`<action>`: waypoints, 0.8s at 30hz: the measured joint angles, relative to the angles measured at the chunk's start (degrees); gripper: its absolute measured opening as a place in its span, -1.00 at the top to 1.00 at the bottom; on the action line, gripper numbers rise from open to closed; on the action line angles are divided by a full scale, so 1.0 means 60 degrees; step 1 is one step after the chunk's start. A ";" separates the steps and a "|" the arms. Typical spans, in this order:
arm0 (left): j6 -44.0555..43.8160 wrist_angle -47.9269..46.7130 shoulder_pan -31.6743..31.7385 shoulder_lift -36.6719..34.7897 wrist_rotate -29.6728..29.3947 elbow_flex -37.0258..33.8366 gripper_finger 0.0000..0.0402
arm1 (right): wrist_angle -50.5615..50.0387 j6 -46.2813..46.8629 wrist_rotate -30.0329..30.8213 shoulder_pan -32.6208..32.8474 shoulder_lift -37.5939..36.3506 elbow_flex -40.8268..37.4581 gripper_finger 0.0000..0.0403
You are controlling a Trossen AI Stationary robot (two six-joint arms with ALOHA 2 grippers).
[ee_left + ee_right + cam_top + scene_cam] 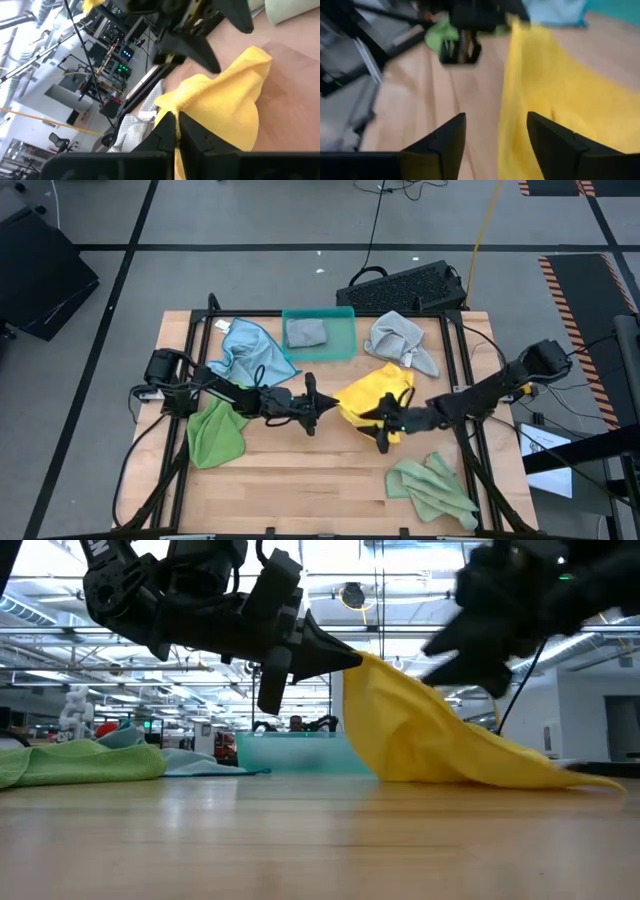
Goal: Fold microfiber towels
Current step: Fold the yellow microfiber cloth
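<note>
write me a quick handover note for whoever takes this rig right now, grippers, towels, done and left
Left gripper: shut on a corner of the yellow microfiber towel, lifting it at table centre.
Right gripper: open, beside that towel's near edge.
Light blue towel and one green towel lie crumpled on the left; grey towel far right, second green towel near right, another grey towel in the teal plastic tray.
Done: one folded towel, the grey one in the tray.
Left: probably the other five.

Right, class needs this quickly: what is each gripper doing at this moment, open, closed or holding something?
Left gripper: closed, pinching a raised corner of the yellow towel.
Right gripper: open, fingers spread at the yellow towel's near edge, holding nothing.
</note>
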 joint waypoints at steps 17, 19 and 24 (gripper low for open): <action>-0.0690 -0.0201 0.0262 -0.0007 -0.0030 0.0001 0.94 | -0.4177 0.2855 0.1394 0.3379 -0.0542 -0.0004 0.08; -0.0731 -0.0202 0.0266 -0.0011 -0.0030 0.0001 0.91 | -0.4422 0.2943 0.1476 0.3597 -0.0538 -0.0016 0.06; -0.0738 -0.0206 0.0266 -0.0011 -0.0030 0.0002 0.97 | -0.4878 0.3049 0.1730 0.3931 -0.0538 -0.0016 -0.04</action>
